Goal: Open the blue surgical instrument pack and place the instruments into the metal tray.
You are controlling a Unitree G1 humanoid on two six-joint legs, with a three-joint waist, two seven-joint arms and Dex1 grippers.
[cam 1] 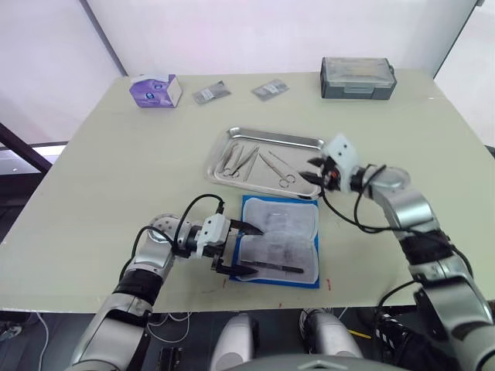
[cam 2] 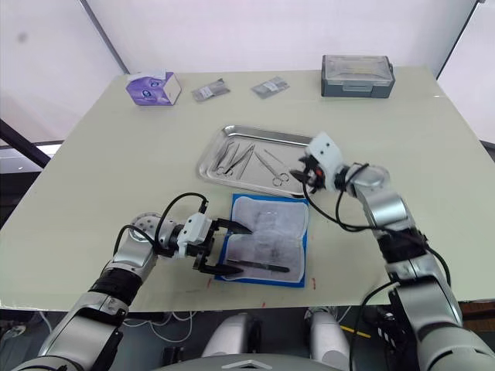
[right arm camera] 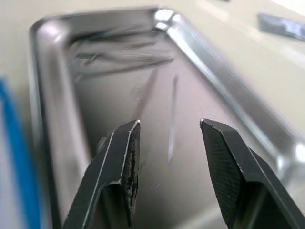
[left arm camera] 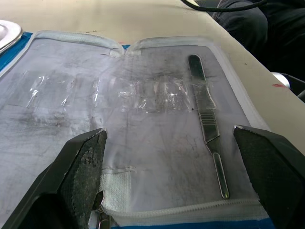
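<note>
Blue pack (cam 1: 280, 239) lies unfolded just before metal tray (cam 1: 267, 162) | my left gripper (cam 1: 244, 249) spread wide at pack's edge, empty; one instrument (left arm camera: 206, 121) (scalpel handle, probably) remains inside | my right gripper (cam 1: 312, 171) parted, empty, at tray's right end | other instruments (cam 1: 251, 161) in tray

Bright even light, blurred tray (right arm camera: 71, 124) close-up

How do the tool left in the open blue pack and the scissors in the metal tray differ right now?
The scalpel-like tool is a straight flat handle with no rings; the scissors have ring handles. The tool lies alone on the pale lining of the blue pack, between the left gripper's open jaws; the scissors already lie in the metal tray beside other instruments, by the right gripper. Both are slim, silvery steel, lying flat.
</note>
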